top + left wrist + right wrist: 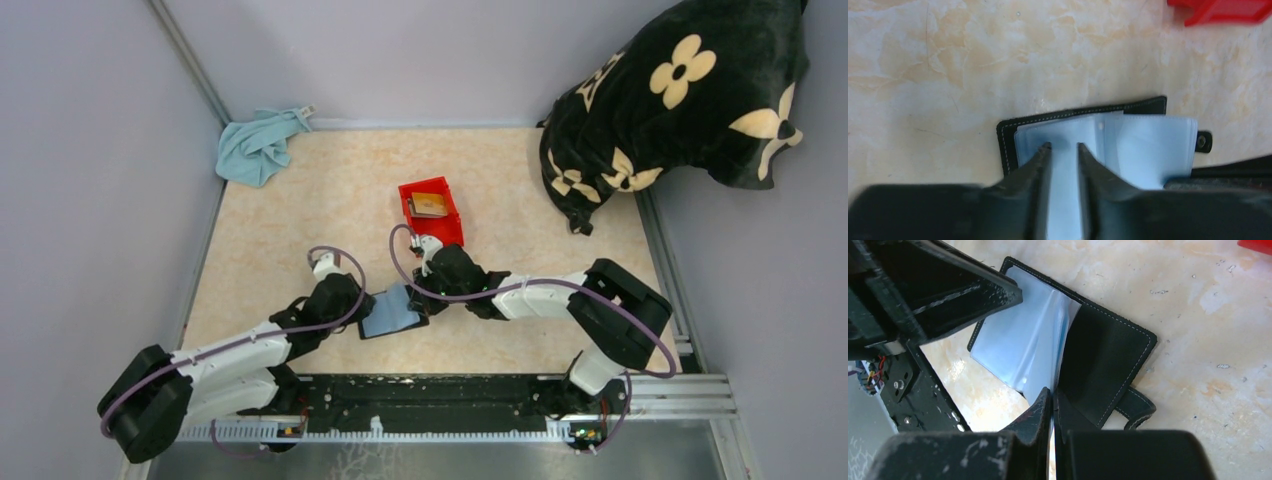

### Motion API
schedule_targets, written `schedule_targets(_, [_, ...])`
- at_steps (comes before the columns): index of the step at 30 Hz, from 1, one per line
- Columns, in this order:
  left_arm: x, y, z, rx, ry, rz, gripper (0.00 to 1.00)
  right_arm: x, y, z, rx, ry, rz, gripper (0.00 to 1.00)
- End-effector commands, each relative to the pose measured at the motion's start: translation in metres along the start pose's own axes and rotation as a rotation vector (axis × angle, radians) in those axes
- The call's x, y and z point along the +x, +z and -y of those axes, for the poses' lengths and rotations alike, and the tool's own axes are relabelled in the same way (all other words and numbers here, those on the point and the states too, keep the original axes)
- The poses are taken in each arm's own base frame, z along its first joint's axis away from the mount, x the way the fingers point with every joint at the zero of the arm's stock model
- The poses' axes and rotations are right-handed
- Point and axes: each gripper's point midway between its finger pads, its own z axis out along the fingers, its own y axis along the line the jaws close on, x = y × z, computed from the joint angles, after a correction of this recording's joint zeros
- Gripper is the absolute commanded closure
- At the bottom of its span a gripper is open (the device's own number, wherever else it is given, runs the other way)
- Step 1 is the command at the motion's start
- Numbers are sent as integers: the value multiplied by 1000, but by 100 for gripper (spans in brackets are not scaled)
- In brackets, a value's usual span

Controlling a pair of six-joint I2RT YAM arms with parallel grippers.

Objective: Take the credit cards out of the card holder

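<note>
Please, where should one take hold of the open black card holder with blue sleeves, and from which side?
Probably the stitched black cover flap of the small black folding card holder, approached from its strap tab side. The holder lies opened out flat, so an outer edge offers a pinch. The pale blue plastic sleeves look floppy and would likely bend.

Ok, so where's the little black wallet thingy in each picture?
Top view: the card holder lies open just below the middle of the picture, blue side up.
Left wrist: in the middle, with the blue pages showing.
Right wrist: in the middle, slanting from upper left to lower right.
Shared landmark: the red bin, in the top right corner of both wrist views.
</note>
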Motion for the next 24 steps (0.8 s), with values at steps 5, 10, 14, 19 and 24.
schedule_targets(5, [21, -25, -23, -20, 15, -86, 50, -21, -1, -16, -38, -15, 58, 100])
schedule_targets(10, [30, -28, -23, 27, -17, -104, 65, -22, 1, -17, -44, -14, 58, 100])
schedule_targets(14, [35, -26, -22, 37, -22, -124, 70, -22, 1, -18, -48, -17, 56, 100])
schedule_targets(19, [38, -22, -18, 48, -19, -140, 71, -19, 1, -17, -47, -16, 50, 100])
schedule_targets(24, [43, -19, -9, 88, -25, -163, 71, -16, 1, -15, -46, -13, 46, 100])
